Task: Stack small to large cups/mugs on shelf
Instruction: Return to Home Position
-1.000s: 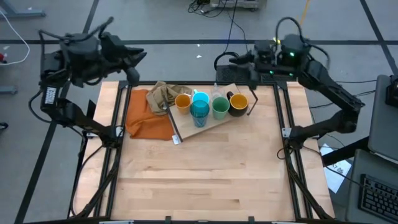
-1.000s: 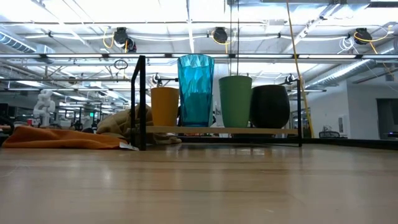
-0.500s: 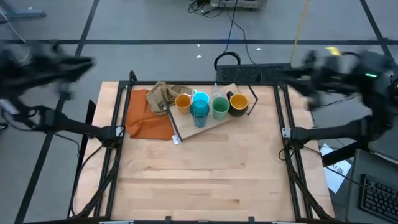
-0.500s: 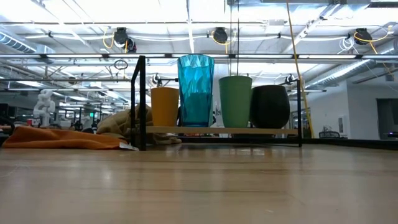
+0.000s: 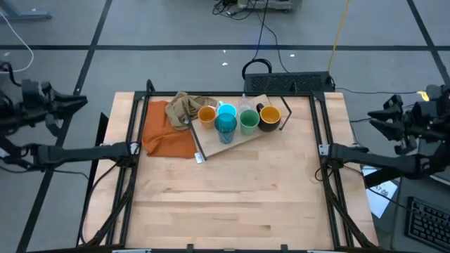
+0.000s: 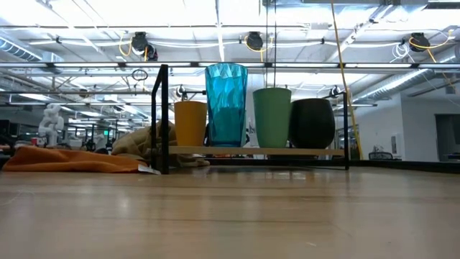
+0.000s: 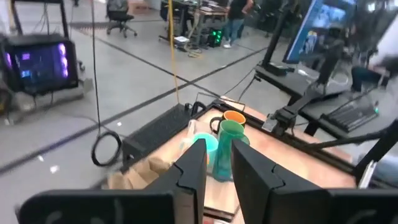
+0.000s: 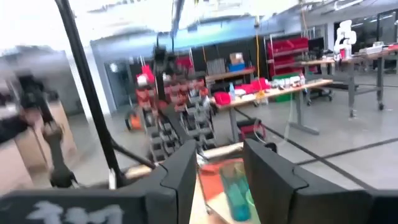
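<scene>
The cups stand in a cluster on the shelf (image 5: pixel 242 137), a light wooden board on black legs at the table's far middle. They are an orange cup (image 5: pixel 207 114), a light-blue mug (image 5: pixel 227 109), a teal tumbler (image 5: pixel 225 127), a clear glass (image 5: pixel 246 105), a green cup (image 5: pixel 249 121) and a black mug (image 5: pixel 269 117). The low view shows the orange cup (image 6: pixel 190 122), tumbler (image 6: pixel 226 104), green cup (image 6: pixel 272 116) and black mug (image 6: pixel 312 122) side by side. My left gripper (image 5: pixel 79 102) hangs beyond the table's left edge, open and empty. My right gripper (image 5: pixel 376 121) hangs beyond the right edge, also open and empty.
An orange cloth (image 5: pixel 167 132) and a crumpled tan cloth (image 5: pixel 186 107) lie left of the shelf. A large black box sits behind the far edge. The near part of the wooden table (image 5: pixel 232 204) is bare. Black frame rails (image 5: pixel 133 161) run along both sides.
Both arms have swung away from the table's far corners. The left has gone out past the left edge, the right out past the right edge, and both have come nearer and a little lower. The cups and the shelf have stayed where they were.
</scene>
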